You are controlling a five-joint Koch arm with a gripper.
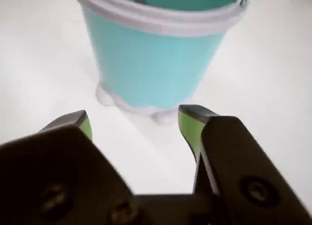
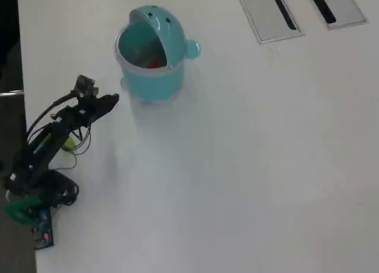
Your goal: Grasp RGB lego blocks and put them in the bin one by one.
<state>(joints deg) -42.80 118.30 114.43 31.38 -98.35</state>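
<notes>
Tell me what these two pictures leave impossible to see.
- Bin contents: the overhead view shows only a blurry red patch inside; how many blocks lie there cannot be counted, and the hood covers part of the opening.
- Bin top: in the wrist view the upper edge cuts off the bin.
- The fingers: too small and dark overhead; the wrist view shows them apart with nothing between them.
</notes>
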